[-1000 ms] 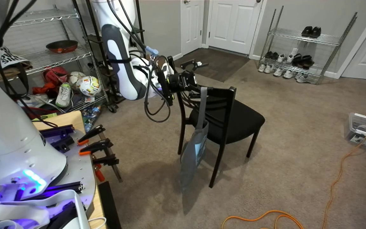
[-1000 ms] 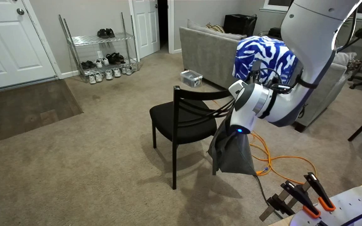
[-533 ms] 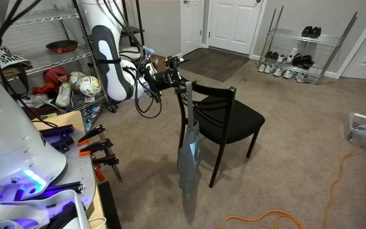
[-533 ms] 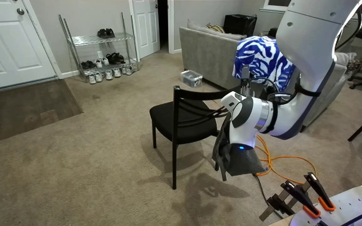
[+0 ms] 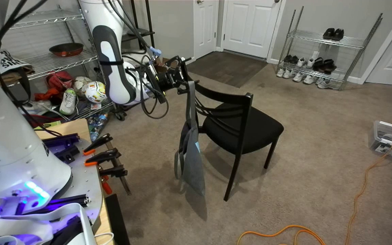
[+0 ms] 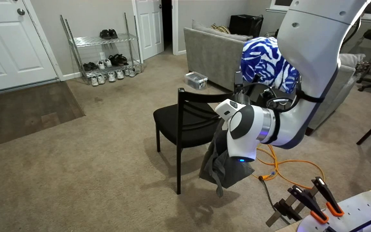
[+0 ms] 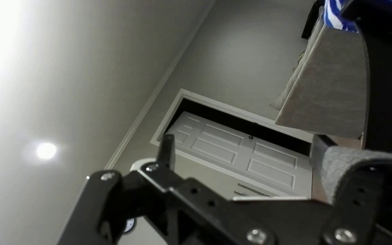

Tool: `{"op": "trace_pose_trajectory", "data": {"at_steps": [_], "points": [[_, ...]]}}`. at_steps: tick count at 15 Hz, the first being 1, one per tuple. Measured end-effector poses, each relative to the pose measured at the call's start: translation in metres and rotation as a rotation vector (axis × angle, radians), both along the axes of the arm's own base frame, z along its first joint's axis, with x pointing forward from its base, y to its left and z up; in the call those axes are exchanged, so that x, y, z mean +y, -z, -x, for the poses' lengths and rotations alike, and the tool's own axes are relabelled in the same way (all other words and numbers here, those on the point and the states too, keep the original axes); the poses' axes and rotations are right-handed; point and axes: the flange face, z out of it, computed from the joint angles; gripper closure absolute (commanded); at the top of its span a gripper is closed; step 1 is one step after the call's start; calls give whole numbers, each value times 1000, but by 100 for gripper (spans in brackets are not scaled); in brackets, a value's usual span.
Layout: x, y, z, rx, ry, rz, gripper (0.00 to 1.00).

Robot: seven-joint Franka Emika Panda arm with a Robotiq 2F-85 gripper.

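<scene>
My gripper [image 5: 185, 72] stands by the top left end of the black chair's backrest. In the wrist view my gripper [image 7: 243, 149] has its two fingers wide apart, with nothing clamped between them. A grey cloth strap [image 7: 339, 165] loops over the finger at the right. The grey bag [image 5: 193, 160] hangs down from this strap, beside the chair [image 5: 247, 132], above the carpet. In an exterior view the bag [image 6: 227, 170] is partly behind my arm, and the chair [image 6: 188, 125] stands to its left. The chair's dark backrest [image 7: 386, 88] is close at the right of the wrist view.
A table with the robot base and black clamps [image 5: 102, 156] stands at the near left. A wire shelf [image 5: 56, 61] is behind the arm. A shoe rack [image 5: 325, 41], a clear bin [image 5: 390, 137], an orange cord [image 5: 356, 197] and a grey sofa [image 6: 214, 54] stand around.
My gripper has moved back toward the robot base, along the chair's backrest to its left end. The bag has moved with it, swinging and turning. The chair has not moved.
</scene>
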Motion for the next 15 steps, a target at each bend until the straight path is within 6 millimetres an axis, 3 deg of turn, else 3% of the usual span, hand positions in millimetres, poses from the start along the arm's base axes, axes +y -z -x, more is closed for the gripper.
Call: {"op": "trace_pose_trajectory", "data": {"at_steps": [15], "points": [[104, -41, -15, -40, -83, 82, 0]]}}
